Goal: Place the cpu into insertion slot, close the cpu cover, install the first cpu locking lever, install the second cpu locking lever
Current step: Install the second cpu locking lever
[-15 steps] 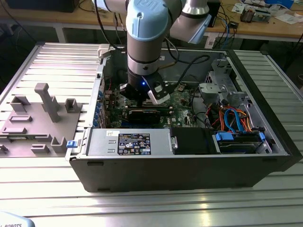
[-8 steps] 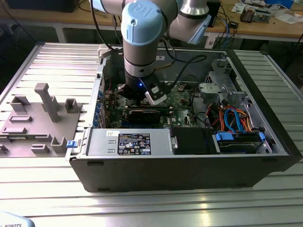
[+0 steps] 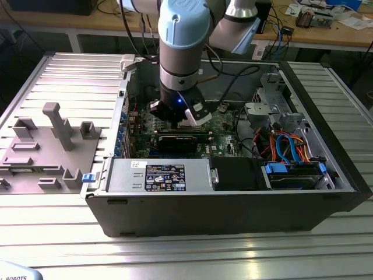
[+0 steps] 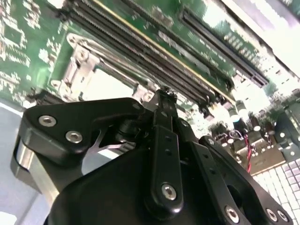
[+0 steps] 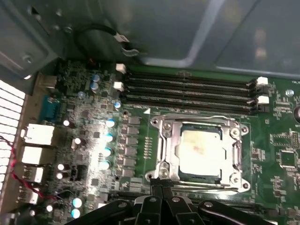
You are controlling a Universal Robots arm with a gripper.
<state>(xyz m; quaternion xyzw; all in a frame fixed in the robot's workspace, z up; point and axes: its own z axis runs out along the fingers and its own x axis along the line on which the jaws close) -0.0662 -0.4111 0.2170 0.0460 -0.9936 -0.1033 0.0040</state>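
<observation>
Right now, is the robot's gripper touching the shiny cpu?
Apart. In the first wrist view the gripper sits at the cpu cover's edge, away from the cpu.

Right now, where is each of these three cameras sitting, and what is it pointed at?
Exterior view: off the arm, looking down into the open computer case; the arm's wrist and hand reach into the case.
First wrist view: riding on the arm, facing the green circuit board; the cpu sits framed by the cpu cover, the hand at the cover's edge.
Second wrist view: also on the arm, close behind the hand.
Both wrist views share the board, the cover and the long black memory slots.
</observation>
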